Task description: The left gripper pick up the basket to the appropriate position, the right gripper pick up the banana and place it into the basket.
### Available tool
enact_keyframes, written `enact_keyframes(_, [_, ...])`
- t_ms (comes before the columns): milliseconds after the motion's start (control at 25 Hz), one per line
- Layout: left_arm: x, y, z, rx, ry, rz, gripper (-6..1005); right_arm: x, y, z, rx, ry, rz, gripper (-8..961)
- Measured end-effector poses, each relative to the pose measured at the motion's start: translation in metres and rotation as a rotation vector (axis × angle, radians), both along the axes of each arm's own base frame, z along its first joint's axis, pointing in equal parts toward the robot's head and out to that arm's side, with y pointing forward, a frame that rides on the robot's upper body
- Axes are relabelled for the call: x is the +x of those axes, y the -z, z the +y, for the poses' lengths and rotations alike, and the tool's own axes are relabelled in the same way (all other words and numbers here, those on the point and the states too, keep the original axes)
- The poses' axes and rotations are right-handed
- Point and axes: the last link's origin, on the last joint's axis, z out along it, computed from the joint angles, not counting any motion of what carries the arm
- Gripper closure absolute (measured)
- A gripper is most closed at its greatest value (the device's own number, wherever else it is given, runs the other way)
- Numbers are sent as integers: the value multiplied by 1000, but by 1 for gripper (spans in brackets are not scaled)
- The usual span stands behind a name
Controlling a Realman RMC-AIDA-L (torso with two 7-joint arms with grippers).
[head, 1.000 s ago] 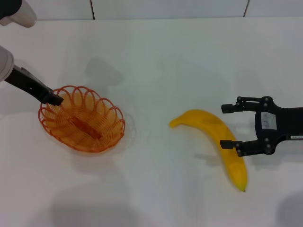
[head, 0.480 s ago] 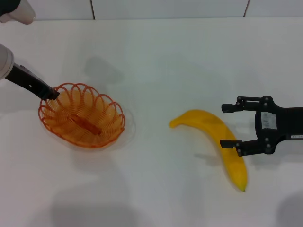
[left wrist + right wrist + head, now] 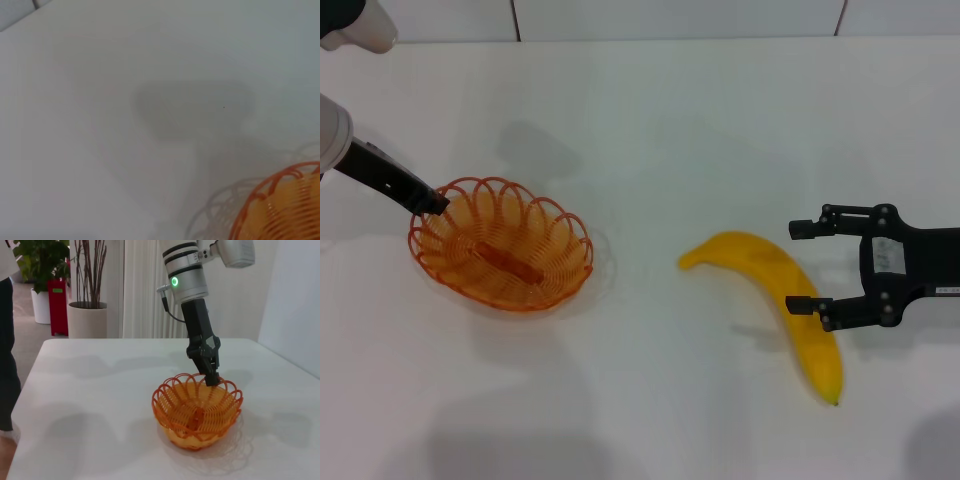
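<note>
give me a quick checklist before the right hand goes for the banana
1. Left hand pinching the basket rim: ok, shut on the rim.
2. Basket off the table: not yet, the right wrist view shows it resting on the table.
3. Basket has room inside: ok, nothing in it.
4. Right hand open: ok, fingers spread.
5. Right hand lined up on the banana: not yet, one finger is over it and the other beside it in the head view.
6. Right hand low enough to close: not yet, still too high.
</note>
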Motion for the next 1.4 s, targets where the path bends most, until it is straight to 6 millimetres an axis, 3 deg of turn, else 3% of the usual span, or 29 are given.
enact_keyframes(600, [1, 0, 0, 0, 0, -6, 919, -1, 0, 1, -2, -3, -1, 121])
enact_keyframes(1400, [20, 12, -14, -75, -19, -207, 949, 2, 0, -2, 3, 8, 2, 121])
